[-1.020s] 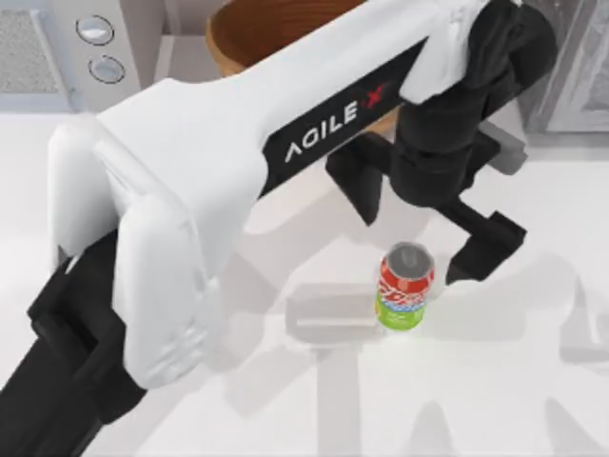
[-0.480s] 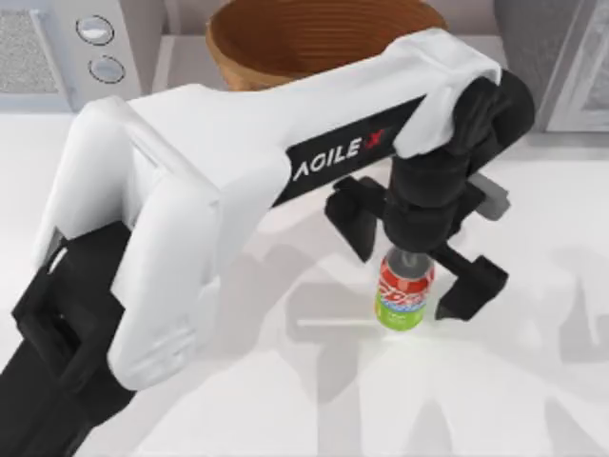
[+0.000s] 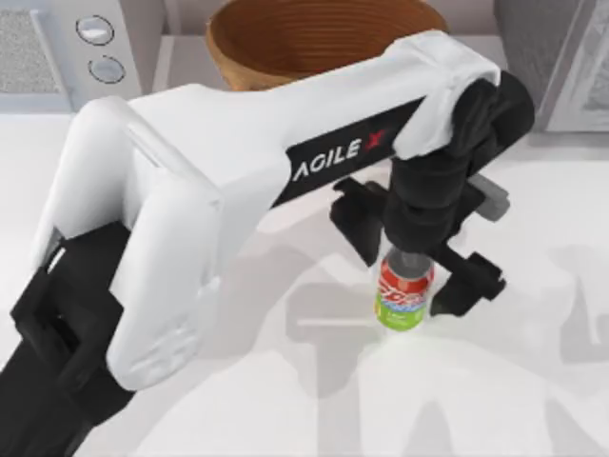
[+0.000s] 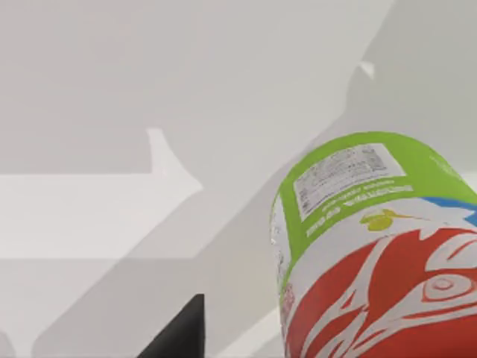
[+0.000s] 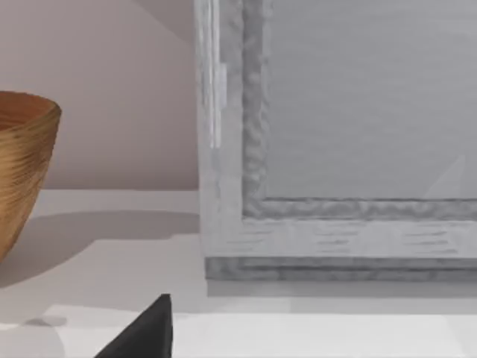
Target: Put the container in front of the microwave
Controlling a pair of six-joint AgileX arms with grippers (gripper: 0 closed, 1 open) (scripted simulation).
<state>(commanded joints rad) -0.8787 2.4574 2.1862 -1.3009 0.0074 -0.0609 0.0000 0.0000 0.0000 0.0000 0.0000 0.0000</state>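
Observation:
The container, a small can with a red upper half and lime-green lower half, stands upright on the white table right of centre. It looms close in the left wrist view. My left gripper hangs over it from above, open, with one black finger on each side of the can and close to its wall. The microwave, white with two round dials, sits at the back left corner, well away from the can. My right arm's dark fingertip shows low in the right wrist view.
A large brown woven basket stands at the back centre, just behind the left arm, and also appears in the right wrist view. A darker grey appliance fills the back right corner. Bare table lies in front of the microwave.
The left gripper came down over the can from behind it, and its fingers have drawn in toward the can's sides. The can has not moved.

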